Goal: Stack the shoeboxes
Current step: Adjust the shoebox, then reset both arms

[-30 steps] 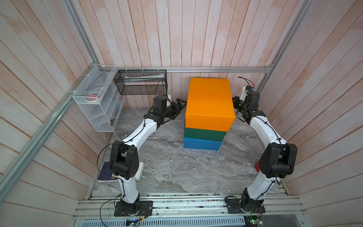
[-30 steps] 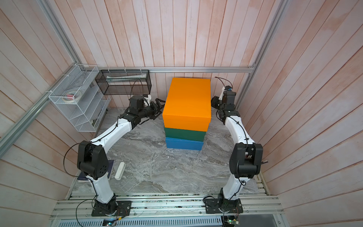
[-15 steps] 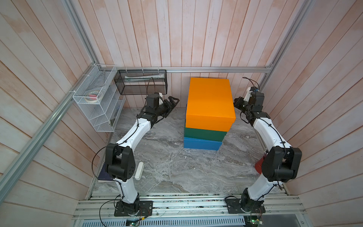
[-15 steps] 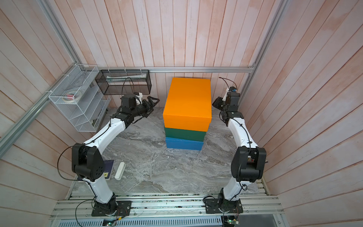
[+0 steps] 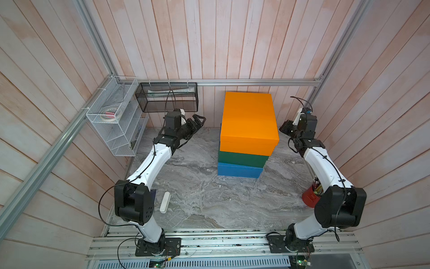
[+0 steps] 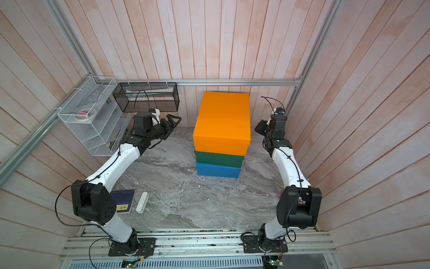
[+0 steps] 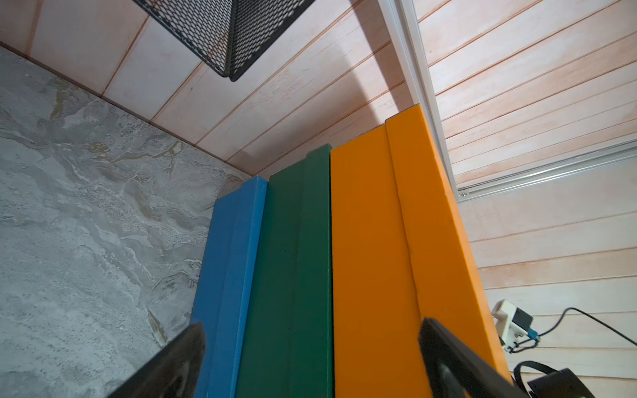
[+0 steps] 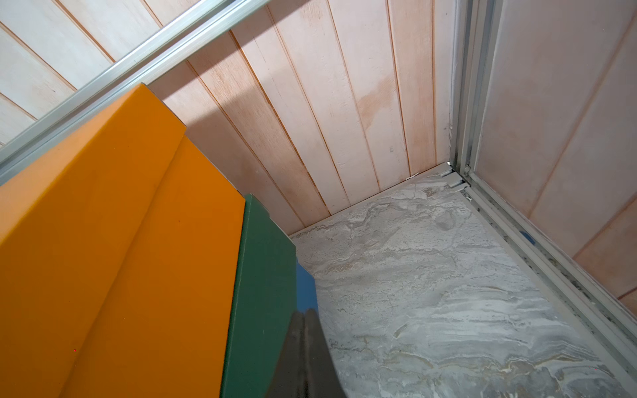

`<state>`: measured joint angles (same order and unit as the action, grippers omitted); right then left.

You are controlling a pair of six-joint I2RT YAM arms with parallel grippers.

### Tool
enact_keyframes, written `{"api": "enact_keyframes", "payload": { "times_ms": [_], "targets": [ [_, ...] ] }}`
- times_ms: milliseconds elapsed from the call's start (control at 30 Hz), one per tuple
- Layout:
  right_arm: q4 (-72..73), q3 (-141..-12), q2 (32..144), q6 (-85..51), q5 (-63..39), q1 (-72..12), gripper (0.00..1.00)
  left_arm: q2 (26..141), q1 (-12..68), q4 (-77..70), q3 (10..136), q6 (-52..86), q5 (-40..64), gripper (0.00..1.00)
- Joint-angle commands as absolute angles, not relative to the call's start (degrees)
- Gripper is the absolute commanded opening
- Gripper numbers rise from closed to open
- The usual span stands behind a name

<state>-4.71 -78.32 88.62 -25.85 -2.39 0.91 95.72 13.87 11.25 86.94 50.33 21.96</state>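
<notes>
The stack looks done: the orange lidded cardboard shoebox [image 5: 249, 121] sits on the dark green cardboard shoebox [image 5: 242, 158], which sits on the blue cardboard shoebox [image 5: 238, 170], on the grey marbled tabletop [image 5: 197, 198] close to the back plank wall. My left pincer [image 5: 199, 121] hangs spread wide and empty, apart from the stack's side. My right pincer [image 5: 282, 127] is pressed narrow, holding nothing, just beside the opposite side. The danger now is my own arms. A careless swing inward could knock the orange box askew or off, and my spread left fingers could hook a lid rim. The black mesh wall basket [image 5: 166, 97] hangs close behind my left wrist, and the corner post and side wall crowd my right. Open room lies toward the front, over bare tabletop, short of the white oblong piece [image 5: 164, 202] and the red cup [image 5: 310, 198].
</notes>
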Motion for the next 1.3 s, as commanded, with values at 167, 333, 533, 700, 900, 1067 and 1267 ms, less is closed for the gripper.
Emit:
{"api": "enact_keyframes", "payload": {
  "times_ms": [167,333,533,700,900,1067,1267],
  "targets": [
    [-5.60,-73.97,83.85,-25.00,-1.58,1.10,0.00,91.64,13.71,13.03,83.26,48.25,20.65,1.00],
    [-5.51,-69.61,80.86,-25.66,-1.17,0.40,0.00,89.73,13.71,12.93,79.47,48.33,20.99,1.00],
    [-8.09,-65.17,80.07,-27.30,0.85,-1.89,0.00,87.92,13.78,11.79,73.58,48.95,21.72,1.00],
    [-6.00,-59.19,79.74,-29.27,0.67,-3.72,0.00,87.34,13.71,11.60,71.47,48.75,21.56,1.00],
    [-4.55,-55.91,79.71,-30.49,0.59,-3.73,0.00,87.76,13.57,11.66,71.47,48.58,21.96,1.00],
    [-3.96,-54.08,80.54,-31.11,0.30,-3.75,0.00,88.12,13.40,11.33,70.80,48.84,22.34,1.00],
    [-0.59,-50.20,81.11,-33.01,-1.82,-3.69,0.00,88.30,13.36,9.95,68.98,49.31,22.55,1.00]
  ]
}}
